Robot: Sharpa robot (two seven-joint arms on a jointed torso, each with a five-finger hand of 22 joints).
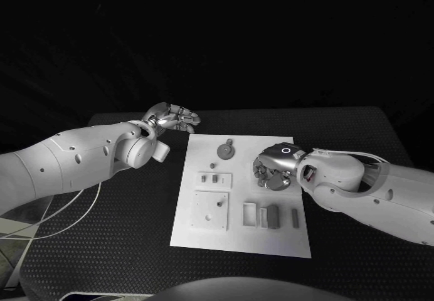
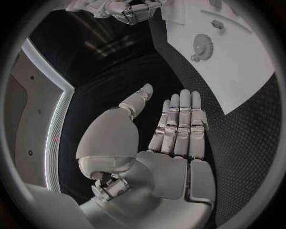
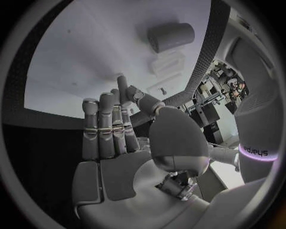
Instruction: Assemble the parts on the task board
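Note:
The white task board (image 1: pixel 201 235) lies mid-table. It carries a round gear-like part (image 1: pixel 226 149), a small slotted plate (image 1: pixel 213 180), a square plate (image 1: pixel 210 208) and a row of blocks (image 1: pixel 269 217) near the front. My right hand (image 1: pixel 271 169) hovers over the board's right middle, fingers curled in and most likely holding something; in the right wrist view its fingers (image 3: pixel 110 129) point toward a grey cylinder part (image 3: pixel 171 36) lying on the board (image 3: pixel 89 43). My left hand (image 1: pixel 172 117) hangs over the black table off the board's far left corner, fingers (image 2: pixel 178 124) straight, nothing in it.
Black textured table (image 1: pixel 108 251) surrounds the board on all sides. The left wrist view shows the board's corner (image 2: pixel 250 81) with the gear-like part (image 2: pixel 202 45), and my right hand (image 2: pixel 128 12) beyond it.

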